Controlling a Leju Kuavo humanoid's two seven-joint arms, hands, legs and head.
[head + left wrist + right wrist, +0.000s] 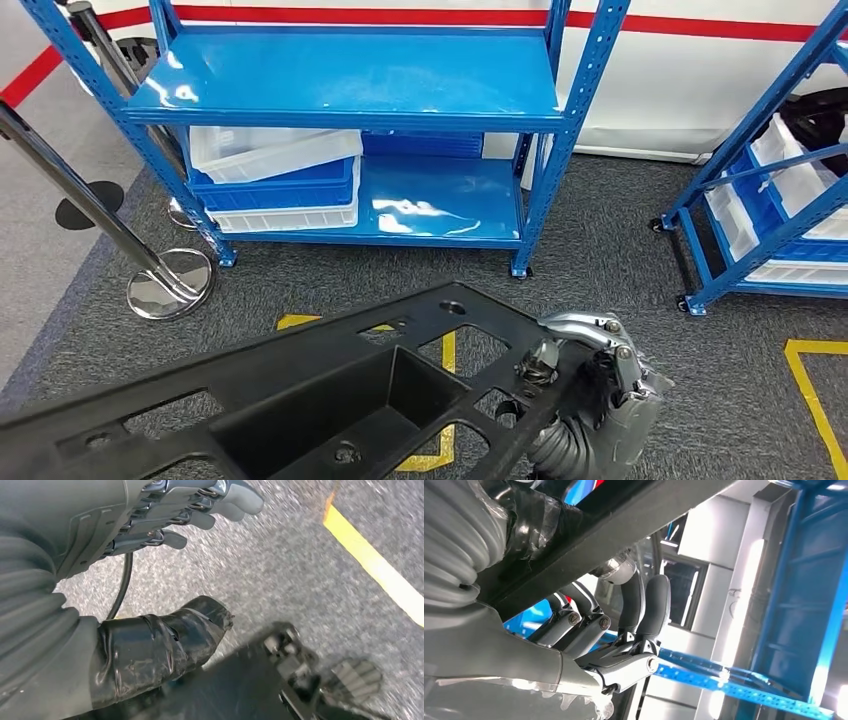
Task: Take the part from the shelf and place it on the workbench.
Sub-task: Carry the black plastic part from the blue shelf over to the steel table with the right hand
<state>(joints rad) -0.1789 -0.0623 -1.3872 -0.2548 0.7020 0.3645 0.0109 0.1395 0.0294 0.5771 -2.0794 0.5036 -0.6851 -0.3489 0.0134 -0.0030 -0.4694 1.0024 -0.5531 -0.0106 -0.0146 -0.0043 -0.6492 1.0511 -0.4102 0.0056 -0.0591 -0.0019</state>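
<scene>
Long black moulded plastic part [300,410] with cut-outs, off the blue metal shelf [350,90], carried low over grey carpet, long axis running left-right across the body. Right hand [600,385] grips its right end, fingers [644,610] hooked over the edge. Left hand [165,520] fingers extended; holding nothing.

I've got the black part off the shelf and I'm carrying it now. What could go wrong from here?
1. The right hand grips only one end of the long black part; the load could tilt or slip.
2. In the left wrist view the left hand has its fingers away from the part, so it may be giving little support.
3. A stanchion and the blue shelf stand close ahead; turning could swing the part into them.
</scene>
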